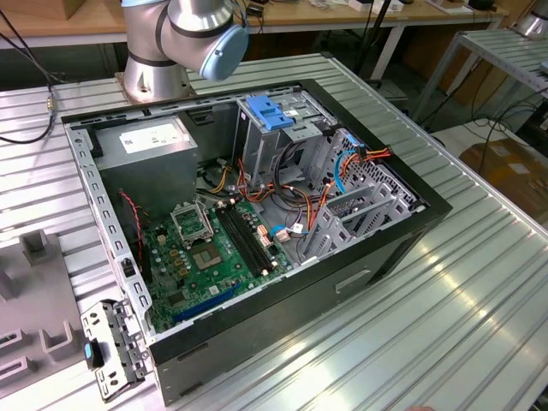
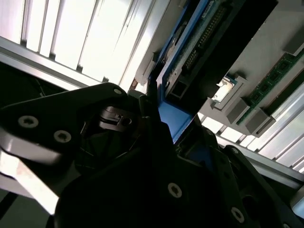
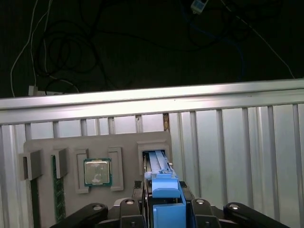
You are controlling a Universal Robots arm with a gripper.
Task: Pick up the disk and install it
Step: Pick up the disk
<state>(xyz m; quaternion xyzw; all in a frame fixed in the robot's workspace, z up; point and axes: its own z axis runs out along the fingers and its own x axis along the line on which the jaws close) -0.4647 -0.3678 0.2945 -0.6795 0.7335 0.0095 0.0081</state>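
First wrist view: end effector (image 3: 165, 194) clamped on disk (image 3: 161, 183), a finger pressed to each side of its blue rail. Disk stands on edge, its end at 1 slot of grey tray (image 3: 47, 145) on table (image 3: 237, 142). Chip (image 3: 97, 172) in the neighbouring pocket. Exterior view: open case (image 1: 360, 274) on table, arm (image 1: 184, 34) at its far side.

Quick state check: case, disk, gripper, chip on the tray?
computer case: open, side panel off, lying open side up.
the disk: on edge at the slot of the grey tray, not in the case.
gripper: at the disk's blue end; grip unclear.
processor chip: seated in its tray pocket.
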